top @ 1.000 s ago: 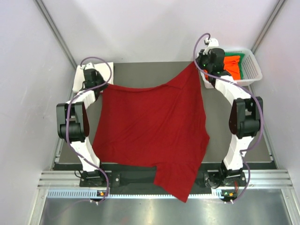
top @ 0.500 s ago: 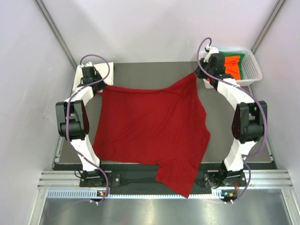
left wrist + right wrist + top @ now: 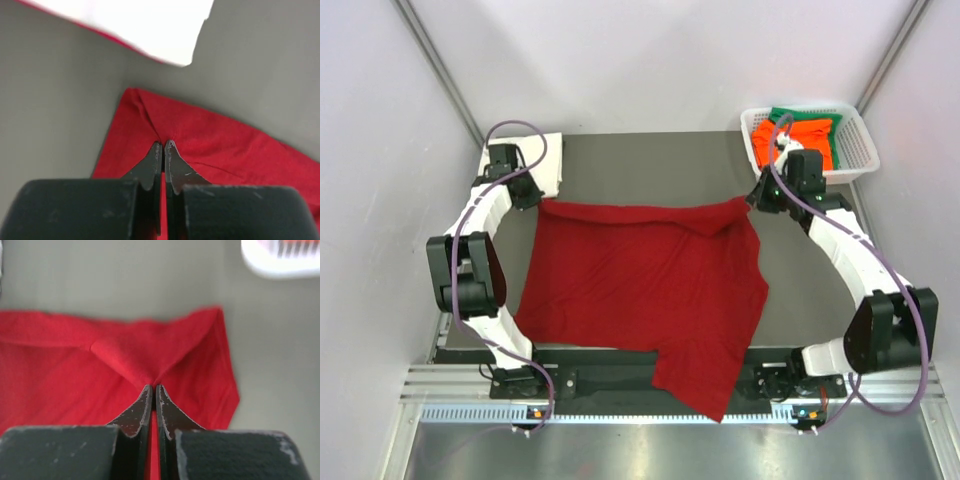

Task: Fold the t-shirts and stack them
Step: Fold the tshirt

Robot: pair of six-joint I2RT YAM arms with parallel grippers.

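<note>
- The bench (image 3: 650, 160) is a dark matte slab, closed in by pale walls (image 3: 620, 60) on three sides. A metal rail (image 3: 620, 385) runs along its near edge by my arm bases.
- My left end effector (image 3: 163, 146) is clenched on one far corner of the dark red t-shirt (image 3: 640, 280). The cloth gathers into small creases at the closed tips.
- My right end effector (image 3: 153, 388) is likewise clenched on the other far corner. A soft fold of cloth rises just ahead of its tips.
- The dark red t-shirt lies spread on the bench between my two end effectors and back toward my bases, mostly flat. Its far edge runs from one grip to the other, and one part hangs over the rail on my right side.
- Just beyond my left end effector sits the white t-shirt (image 3: 548, 165), near the dark red corner but apart from it.
- Beyond my right end effector and outward stands the basket (image 3: 860, 152), holding the orange t-shirt (image 3: 815, 135) and the green t-shirt (image 3: 790, 113).
- Bare bench shows between the white t-shirt and the basket up to the far wall, and in a strip outside each side edge of the cloth.
</note>
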